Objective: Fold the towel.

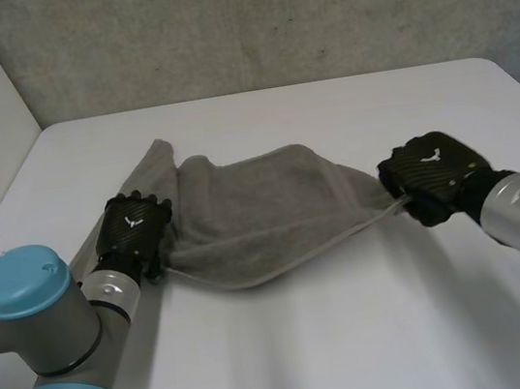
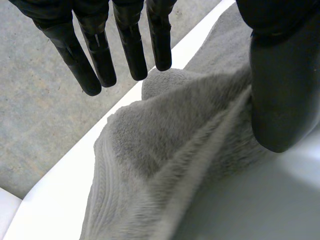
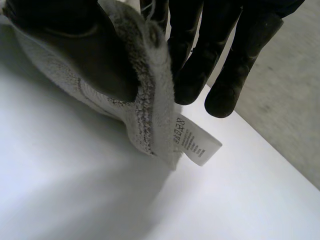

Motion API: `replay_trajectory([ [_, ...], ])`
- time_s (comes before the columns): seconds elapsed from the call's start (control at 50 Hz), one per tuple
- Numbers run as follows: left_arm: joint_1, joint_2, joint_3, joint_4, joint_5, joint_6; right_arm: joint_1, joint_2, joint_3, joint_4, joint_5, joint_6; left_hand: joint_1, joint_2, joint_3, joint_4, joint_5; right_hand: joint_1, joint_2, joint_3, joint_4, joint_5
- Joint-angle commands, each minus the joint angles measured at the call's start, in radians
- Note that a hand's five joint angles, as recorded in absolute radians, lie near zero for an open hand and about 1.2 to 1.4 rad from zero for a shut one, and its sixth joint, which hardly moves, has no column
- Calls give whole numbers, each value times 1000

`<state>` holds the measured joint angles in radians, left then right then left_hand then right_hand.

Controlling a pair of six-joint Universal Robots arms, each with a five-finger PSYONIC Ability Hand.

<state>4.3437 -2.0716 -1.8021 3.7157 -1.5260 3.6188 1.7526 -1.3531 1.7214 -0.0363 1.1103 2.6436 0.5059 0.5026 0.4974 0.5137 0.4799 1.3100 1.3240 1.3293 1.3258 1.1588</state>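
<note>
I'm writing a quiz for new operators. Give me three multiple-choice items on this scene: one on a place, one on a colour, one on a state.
1. Where on the towel is the right hand?
A. the middle
B. a corner
C. the far edge

2. What colour is the towel?
A. grey
B. blue
C. red

3. How are the left hand's fingers?
A. curled into a fist
B. straight
C. wrapped in cloth

Answers:
1 B: the right hand pinches the corner that bears the label.
2 A: the towel is grey against the white table.
3 B: the left wrist view shows the fingers straight above the towel.
</note>
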Motion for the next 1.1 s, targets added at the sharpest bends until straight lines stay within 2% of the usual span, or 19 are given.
replay_trajectory([
  [0.02, 4, -13, -5, 6, 0, 0, -77, 6, -11, -20, 0, 114, -96, -92, -87, -103, -244, 86, 72, 67, 70, 63],
  [0.22, 4, -15, -23, -11, -6, 3, -119, 40, -20, -60, 6, 145, -37, -34, -29, -45, -186, 86, 72, 67, 70, 63],
  [0.26, 8, -5, -29, -20, -6, 3, -126, 46, -23, -62, 11, 145, 147, 150, 155, 139, -2, 86, 72, 67, 70, 63],
  [0.42, 62, 5, -33, -52, -3, 1, -154, 58, -40, -63, 43, 150, 353, 357, 362, 346, 205, 86, 72, 67, 70, 63],
  [0.8, 76, -27, -14, -92, 4, -5, -153, 91, -42, -63, 45, 150, 342, 345, 350, 334, 193, 86, 72, 67, 70, 63],
  [0.82, 76, -25, -14, -97, 4, -5, -153, 91, -42, -63, 45, 150, 455, 458, 464, 447, 307, 86, 72, 67, 70, 63],
  [0.84, 76, -25, -14, -97, 4, -5, -153, 91, -42, -63, 45, 150, 456, 460, 465, 448, 308, 86, 72, 67, 70, 63],
  [0.86, 77, -21, -13, -108, 4, -5, -153, 91, -42, -63, 45, 151, 785, 788, 793, 777, 636, 86, 72, 67, 70, 63],
  [0.88, 77, -13, -11, -120, 6, -5, -153, 91, -42, -62, 45, 154, 889, 893, 898, 882, 741, 86, 72, 67, 70, 63],
  [0.94, 83, -4, -5, -131, 6, -3, -153, 89, -43, -62, 45, 157, 890, 894, 899, 883, 742, 86, 72, 67, 70, 63],
  [1.0, 100, 42, 1, -160, 6, -3, -151, 85, -59, -56, 48, 159, 890, 894, 899, 883, 742, 86, 72, 67, 70, 63],
  [1.1, 142, 272, -13, -194, 24, -9, -154, -26, -109, -7, 28, 157, 890, 894, 899, 883, 742, 86, 72, 67, 70, 63],
])
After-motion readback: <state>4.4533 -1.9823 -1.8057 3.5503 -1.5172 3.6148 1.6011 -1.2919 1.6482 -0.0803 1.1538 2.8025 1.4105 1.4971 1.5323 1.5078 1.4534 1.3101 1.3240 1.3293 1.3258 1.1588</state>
